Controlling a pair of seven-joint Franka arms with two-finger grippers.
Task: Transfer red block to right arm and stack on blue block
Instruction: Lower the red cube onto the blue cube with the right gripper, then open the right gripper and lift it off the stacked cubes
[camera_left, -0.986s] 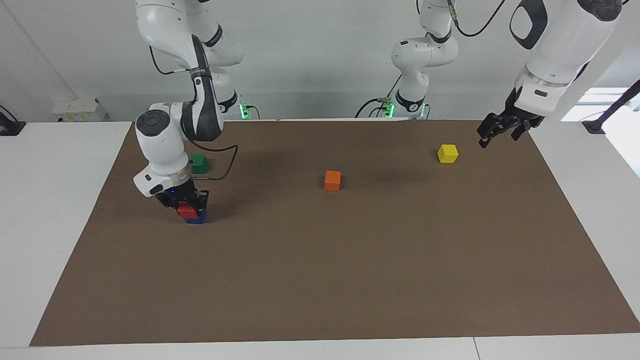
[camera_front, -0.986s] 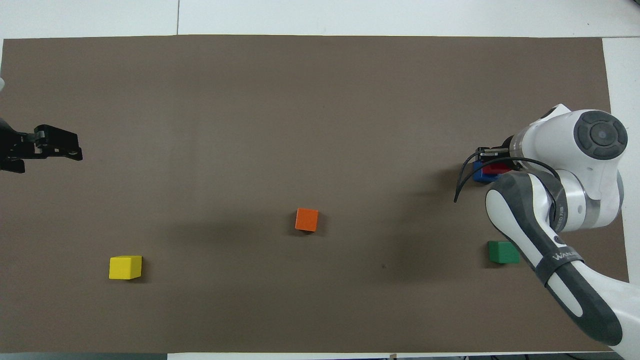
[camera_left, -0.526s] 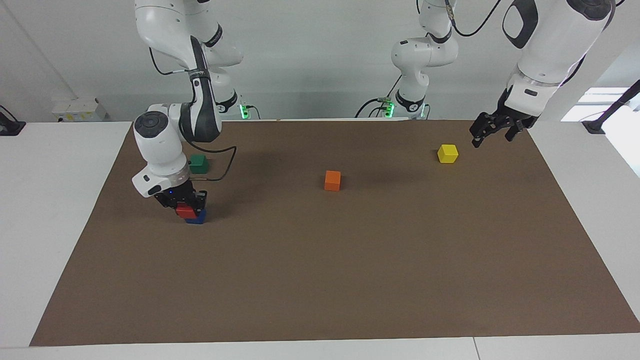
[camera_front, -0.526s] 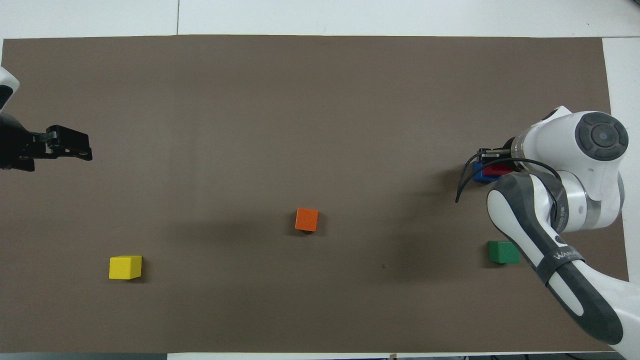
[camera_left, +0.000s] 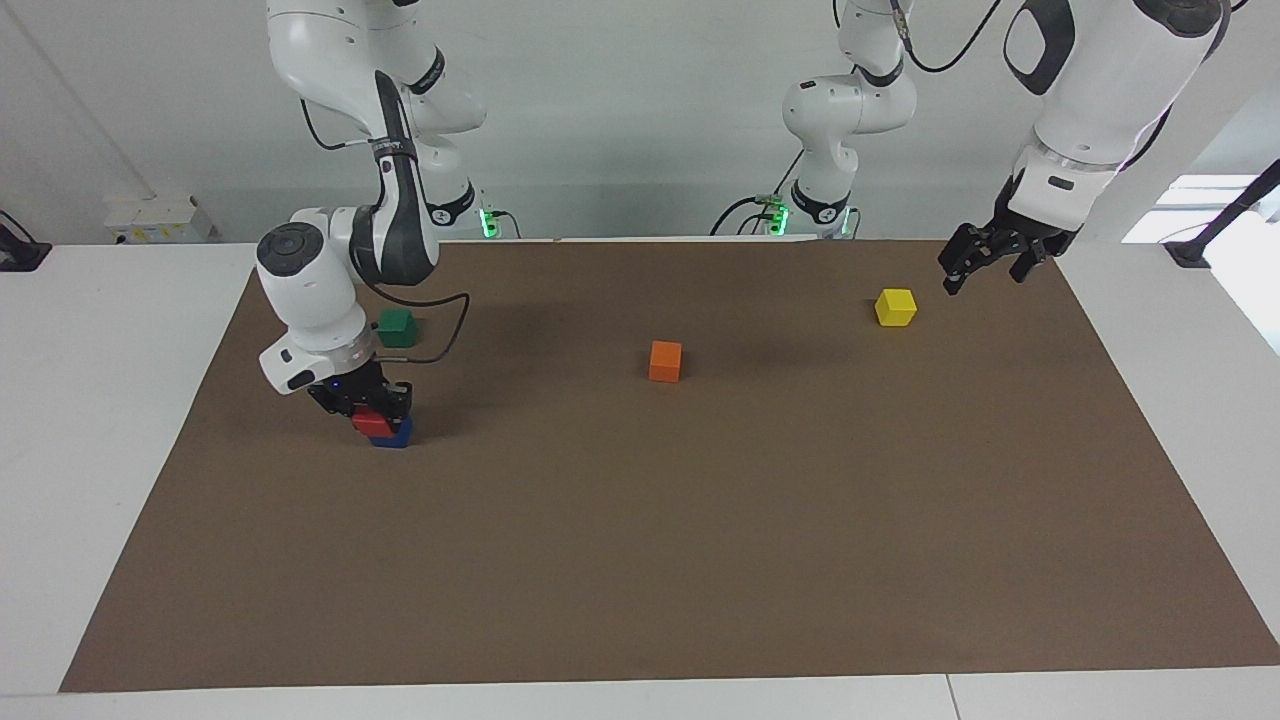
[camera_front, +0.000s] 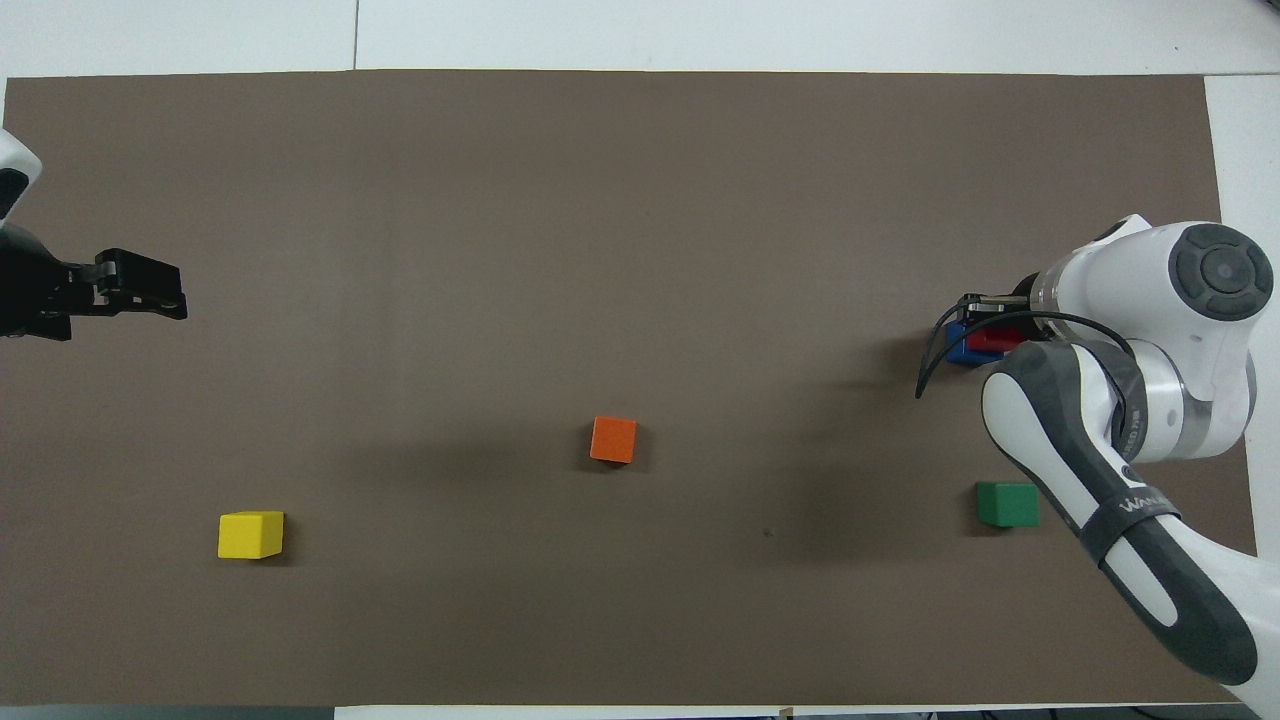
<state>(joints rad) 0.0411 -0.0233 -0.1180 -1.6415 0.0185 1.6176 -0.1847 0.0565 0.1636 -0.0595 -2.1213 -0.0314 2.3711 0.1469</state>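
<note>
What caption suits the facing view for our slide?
Right hand at the red block atop the blue block; left hand waits above the mat.

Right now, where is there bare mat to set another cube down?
Bare: the brown mat farther from the robots than the small orange cube, and between it and the yellow cube. Crowded: the right gripper at the red block on the blue block, green cube near. The left gripper hangs beside yellow.
</note>
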